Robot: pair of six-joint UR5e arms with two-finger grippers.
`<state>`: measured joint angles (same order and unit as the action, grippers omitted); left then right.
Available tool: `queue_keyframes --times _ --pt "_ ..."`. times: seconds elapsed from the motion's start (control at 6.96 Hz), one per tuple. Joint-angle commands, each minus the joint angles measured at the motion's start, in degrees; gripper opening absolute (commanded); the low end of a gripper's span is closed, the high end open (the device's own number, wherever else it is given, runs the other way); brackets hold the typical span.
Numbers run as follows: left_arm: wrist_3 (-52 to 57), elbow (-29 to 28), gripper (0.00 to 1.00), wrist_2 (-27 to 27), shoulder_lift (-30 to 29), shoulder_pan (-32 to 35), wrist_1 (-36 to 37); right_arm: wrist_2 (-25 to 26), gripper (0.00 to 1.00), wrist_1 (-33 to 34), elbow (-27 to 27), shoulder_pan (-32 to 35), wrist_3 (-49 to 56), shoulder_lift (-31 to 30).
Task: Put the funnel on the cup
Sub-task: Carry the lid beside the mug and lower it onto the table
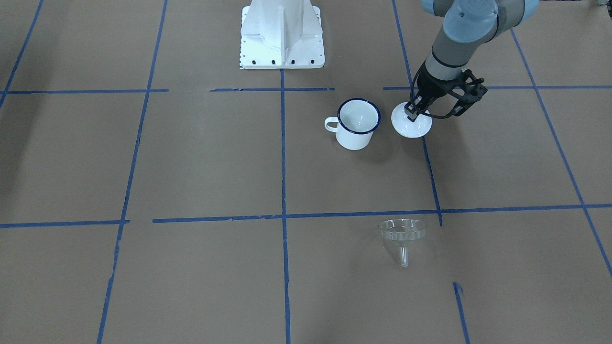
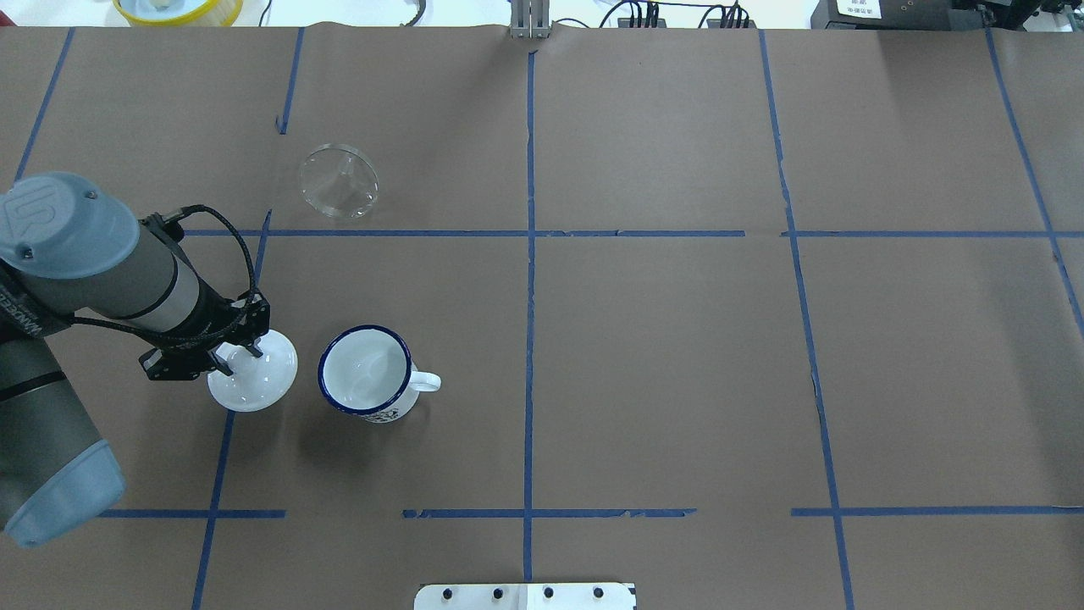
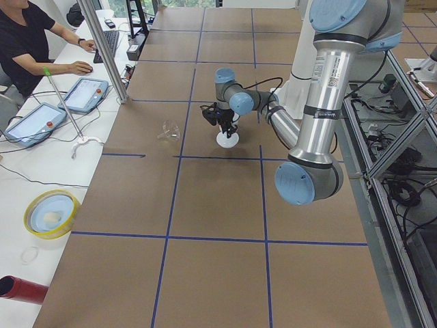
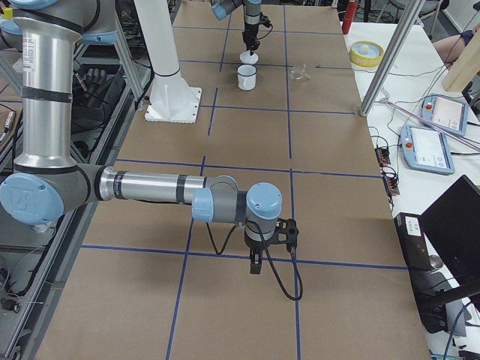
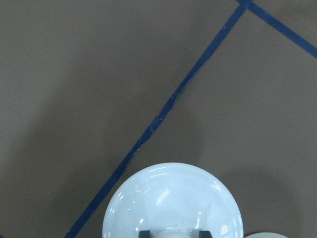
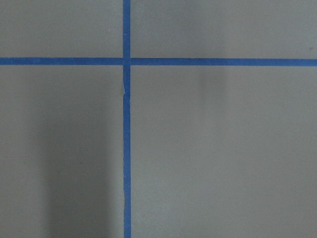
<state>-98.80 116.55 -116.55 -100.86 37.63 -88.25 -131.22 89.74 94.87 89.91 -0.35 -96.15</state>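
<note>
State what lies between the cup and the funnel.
Only bare brown paper crossed by one blue tape line, seen in the overhead view between cup and funnel.

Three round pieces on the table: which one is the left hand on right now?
The white knobbed lid, beside the mug; the left hand is closed on its knob. The mug and the clear funnel are free.

Grey arms, pale blue joint caps, black cabled gripper
</note>
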Motion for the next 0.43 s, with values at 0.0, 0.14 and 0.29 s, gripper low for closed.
queue_keyframes --times 0.0,0.14,0.29 --pt "-0.95 -3.84 0.0 -0.26 0.31 -1.68 -4.96 0.0 1.0 0.0 -0.04 0.0 0.0 0.0" --pt "-1.21 -5.61 0.0 -0.26 0.4 -1.85 -7.87 0.0 1.0 0.0 -0.04 0.0 0.0 0.0" --pt "-2.26 -4.67 0.0 -1.22 0.58 -1.85 -7.99 0.0 1.0 0.0 -0.04 0.0 0.0 0.0"
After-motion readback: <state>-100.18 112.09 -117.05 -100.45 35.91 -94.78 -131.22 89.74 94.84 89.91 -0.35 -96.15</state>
